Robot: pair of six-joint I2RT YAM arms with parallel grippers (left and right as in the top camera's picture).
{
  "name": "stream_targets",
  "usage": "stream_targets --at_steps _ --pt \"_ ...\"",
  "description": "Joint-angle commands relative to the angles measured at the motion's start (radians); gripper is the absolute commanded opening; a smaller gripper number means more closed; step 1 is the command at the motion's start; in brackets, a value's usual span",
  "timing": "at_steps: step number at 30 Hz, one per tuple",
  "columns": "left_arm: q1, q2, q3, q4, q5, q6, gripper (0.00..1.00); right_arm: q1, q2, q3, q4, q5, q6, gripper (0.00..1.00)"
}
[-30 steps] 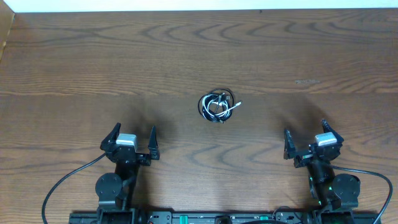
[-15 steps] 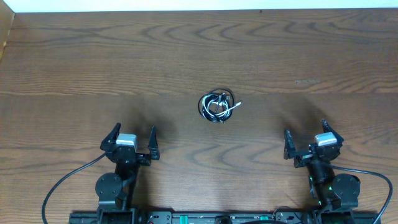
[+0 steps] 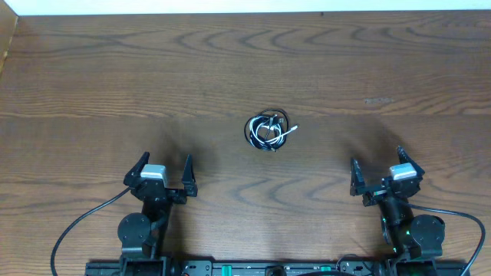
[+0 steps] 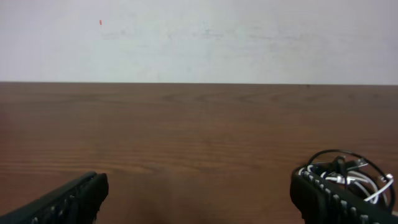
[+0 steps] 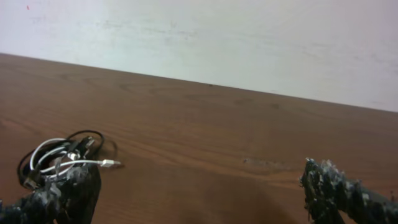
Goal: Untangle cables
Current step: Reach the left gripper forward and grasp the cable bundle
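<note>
The cables (image 3: 268, 131), one black and one white, lie coiled together in a small tangle at the middle of the wooden table. A white plug end sticks out to the right. My left gripper (image 3: 163, 170) stands open near the front left, well short of the tangle. At the front right, my right gripper (image 3: 377, 170) is open too, with nothing between its fingers. In the left wrist view the cables (image 4: 348, 173) show just beyond the right fingertip (image 4: 317, 190). In the right wrist view the cables (image 5: 62, 158) lie behind the left fingertip (image 5: 71, 190).
The wooden table (image 3: 115, 84) runs back to a white wall (image 3: 230, 6). Thick black arm cables (image 3: 80, 222) loop at the front edge by the arm bases. A faint scuff mark (image 3: 378, 100) lies on the table at the right.
</note>
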Motion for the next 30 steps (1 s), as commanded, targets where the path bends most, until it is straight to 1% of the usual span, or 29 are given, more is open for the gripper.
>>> stream_targets --at_steps 1,8,14,16,21,25,27,30 --pt "0.005 0.001 0.003 -0.063 0.014 -0.050 0.98 0.003 -0.006 -0.001 0.003 0.027 0.080 0.99" --pt "0.005 0.092 0.099 -0.145 0.014 -0.050 0.98 0.003 0.004 0.036 -0.078 0.083 0.187 0.99" --pt "0.004 0.275 0.235 -0.179 0.017 -0.051 0.98 0.003 0.068 0.129 -0.199 0.113 0.197 0.99" --pt "0.004 0.352 0.299 -0.212 0.018 -0.054 0.98 0.003 0.103 0.167 -0.243 0.112 0.199 0.99" --pt "0.004 0.543 0.459 -0.311 0.019 -0.054 0.98 0.003 0.242 0.270 -0.312 0.112 0.199 0.99" --pt "0.004 0.677 0.581 -0.383 0.054 -0.054 0.98 0.003 0.382 0.359 -0.359 0.108 0.200 0.99" --pt "0.004 0.737 0.648 -0.444 0.072 -0.063 0.98 0.003 0.470 0.420 -0.407 0.108 0.203 0.99" --pt "0.005 0.835 0.762 -0.576 0.070 -0.076 0.98 0.003 0.599 0.513 -0.484 0.108 0.203 0.99"
